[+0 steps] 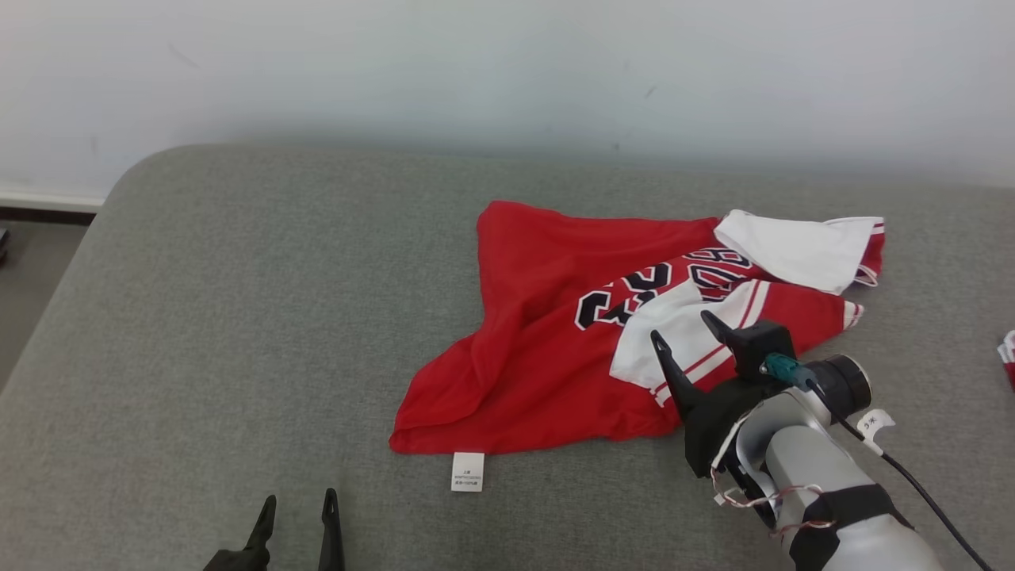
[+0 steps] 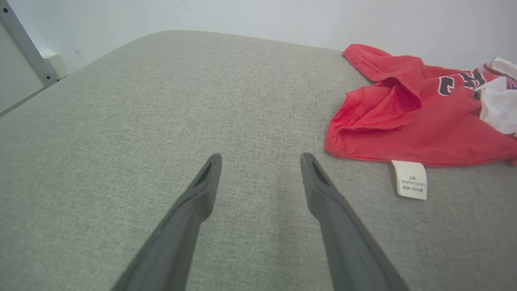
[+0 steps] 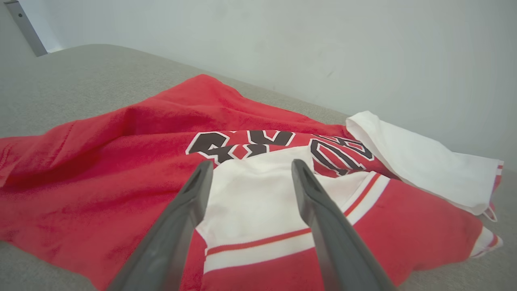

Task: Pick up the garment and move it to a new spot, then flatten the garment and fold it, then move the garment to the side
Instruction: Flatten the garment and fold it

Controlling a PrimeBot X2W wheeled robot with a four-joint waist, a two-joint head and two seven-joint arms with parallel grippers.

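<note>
The garment (image 1: 555,349) is a red jersey with white sleeves, dark numbers and a white label, lying crumpled on the grey surface right of centre. My right gripper (image 1: 680,327) hovers open over its near right part, fingers spread above a white sleeve (image 3: 250,194) with red stripes; nothing is between them. My left gripper (image 1: 298,503) is open low at the near left, over bare grey fabric, well short of the garment (image 2: 412,117), whose hem and label (image 2: 412,180) lie to its right.
The grey padded surface (image 1: 238,317) runs to a rounded far-left corner with floor beyond and a pale wall behind. A small red and white item (image 1: 1008,353) peeks in at the right edge. A metal post (image 2: 24,44) stands at the far left.
</note>
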